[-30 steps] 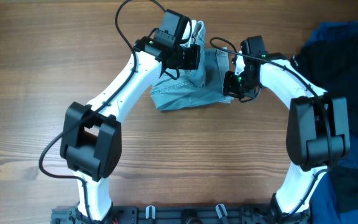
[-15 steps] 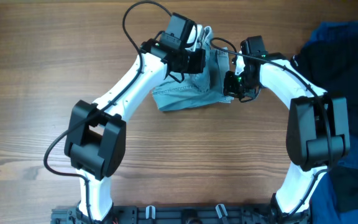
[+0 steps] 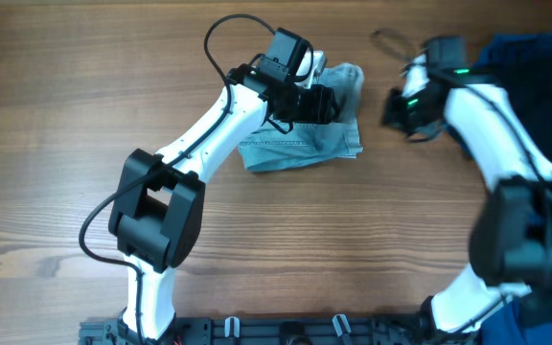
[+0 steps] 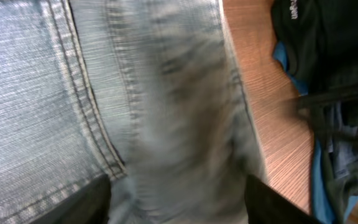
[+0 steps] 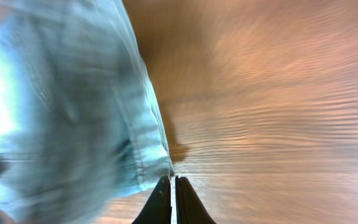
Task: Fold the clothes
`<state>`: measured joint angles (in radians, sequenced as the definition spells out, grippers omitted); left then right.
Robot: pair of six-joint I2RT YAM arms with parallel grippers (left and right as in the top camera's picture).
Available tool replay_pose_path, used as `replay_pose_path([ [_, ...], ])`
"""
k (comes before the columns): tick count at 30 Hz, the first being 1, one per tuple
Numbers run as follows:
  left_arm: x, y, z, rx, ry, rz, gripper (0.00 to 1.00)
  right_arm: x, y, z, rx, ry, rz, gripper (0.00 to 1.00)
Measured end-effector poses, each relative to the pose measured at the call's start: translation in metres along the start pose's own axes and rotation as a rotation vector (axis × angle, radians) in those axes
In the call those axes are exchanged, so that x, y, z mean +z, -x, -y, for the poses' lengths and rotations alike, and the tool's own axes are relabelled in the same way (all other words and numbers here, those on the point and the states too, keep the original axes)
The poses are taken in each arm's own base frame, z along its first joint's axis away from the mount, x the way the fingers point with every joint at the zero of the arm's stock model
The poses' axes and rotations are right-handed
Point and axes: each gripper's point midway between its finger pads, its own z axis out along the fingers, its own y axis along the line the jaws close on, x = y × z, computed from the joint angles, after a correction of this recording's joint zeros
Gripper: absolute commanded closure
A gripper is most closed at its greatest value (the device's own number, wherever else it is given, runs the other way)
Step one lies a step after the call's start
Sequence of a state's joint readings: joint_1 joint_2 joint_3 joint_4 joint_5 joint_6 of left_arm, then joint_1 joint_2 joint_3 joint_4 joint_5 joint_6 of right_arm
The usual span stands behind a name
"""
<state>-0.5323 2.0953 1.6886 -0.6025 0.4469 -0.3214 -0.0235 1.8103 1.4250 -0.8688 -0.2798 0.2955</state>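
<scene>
1. Over the past second the right arm (image 3: 487, 105) had swung away from the denim shorts (image 3: 300, 146), where its tip had been down at their right edge. It ended up clear of them near the dark-blue fabric (image 3: 535, 57) at the counter's (image 3: 84, 115) right side. The left arm (image 3: 223, 115) had reached further across the shorts toward their upper right part.
2. The shorts lay as a compact bundle at the upper middle of the counter. Their lower half was flat, and a looser flap stuck out at the upper right, under and beyond the left arm's tip.
3. The left jaws were spread. In the wrist view the two dark fingers (image 4: 89, 202) stood wide apart at the lower corners, with stitched denim lying slack between them. That read as a fold just carried over and let go, not a fresh grab.
4. The right jaws were pressed together with nothing between them, pointing at bare wood beside the shorts' edge. The arm had probably been pinning that edge as an anchor and had pulled back to give the left arm room.
5. The fold looked partly done, because the upper flap was not yet squared with the layer beneath.
6. A black garment (image 4: 303, 37) at the counter's edge carried a small white mark. It was cut off at the top of the frame and too blurred to read. No other label or brand showed on the denim.
</scene>
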Motion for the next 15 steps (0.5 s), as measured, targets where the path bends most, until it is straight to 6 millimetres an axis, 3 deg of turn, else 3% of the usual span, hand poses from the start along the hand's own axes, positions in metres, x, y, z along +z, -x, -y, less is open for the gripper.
replay_pose_path([
  [2, -0.001, 0.007, 0.003, 0.007, -0.02, 0.026, 0.26, -0.048, 0.015, -0.005, -0.039, 0.022, 0.12, 0.96],
  [3, -0.002, 0.011, 0.003, 0.008, -0.027, 0.036, 0.33, -0.065, 0.017, -0.012, -0.074, 0.039, 0.159, 0.96],
  [4, -0.005, 0.014, 0.0, 0.003, -0.028, 0.046, 0.46, -0.08, 0.016, -0.023, -0.121, 0.068, 0.192, 0.96],
  [6, -0.015, 0.023, -0.013, -0.021, -0.019, 0.068, 0.73, -0.094, 0.01, -0.04, -0.193, 0.12, 0.211, 0.96],
  [7, -0.022, 0.029, -0.024, -0.04, -0.008, 0.084, 0.83, -0.096, 0.007, -0.047, -0.222, 0.145, 0.21, 0.96],
  [9, -0.038, 0.038, -0.052, -0.09, 0.033, 0.106, 0.92, -0.094, 0.002, -0.059, -0.266, 0.186, 0.191, 0.96],
  [12, -0.057, 0.046, -0.092, -0.155, 0.101, 0.136, 0.89, -0.081, -0.005, -0.072, -0.322, 0.216, 0.155, 0.96],
  [15, -0.062, 0.049, -0.103, -0.149, 0.122, 0.147, 0.9, -0.051, -0.01, -0.077, -0.351, 0.224, 0.099, 0.96],
])
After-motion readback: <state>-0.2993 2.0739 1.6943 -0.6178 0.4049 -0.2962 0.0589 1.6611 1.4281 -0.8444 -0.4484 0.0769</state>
